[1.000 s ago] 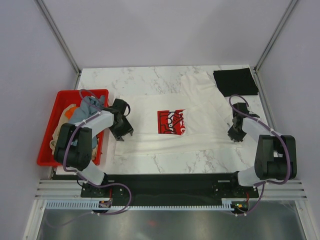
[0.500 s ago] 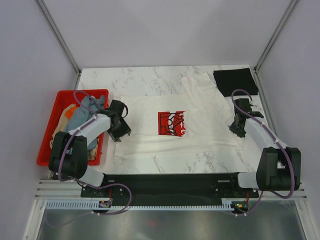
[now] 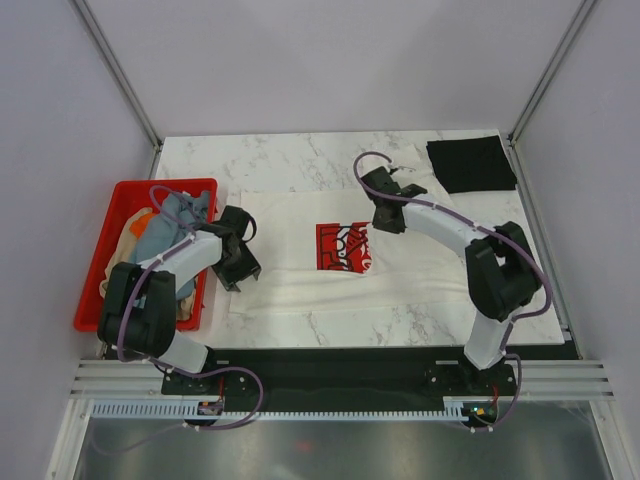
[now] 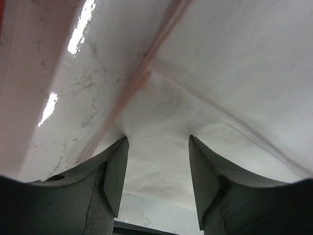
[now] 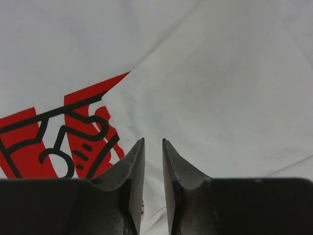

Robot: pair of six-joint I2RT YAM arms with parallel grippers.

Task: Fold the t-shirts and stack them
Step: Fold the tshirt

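My right gripper [image 5: 152, 141] has its jaws a narrow slit apart, with nothing I can see caught between them. Just under the tips lies the cream-white shirt [image 5: 220, 88]. A folded-over flap [image 5: 195, 112] of it spreads ahead and to the right of the tips. The flap's edge slants across the red print [image 5: 83, 127], which shows to the left of the jaws.

My left gripper [image 4: 156, 139] has its jaws wide apart and holds nothing. The same shirt, creased, lies between and beyond them, with bare marble table [image 4: 88, 93] to their left.

On the outer side of my left gripper sits the red crate [image 3: 115, 215], holding a grey-blue shirt [image 3: 175, 215], an orange shirt [image 3: 143, 217] and a tan shirt [image 3: 122, 245]. Well beyond my right gripper, a black shirt [image 3: 470, 163] lies folded.
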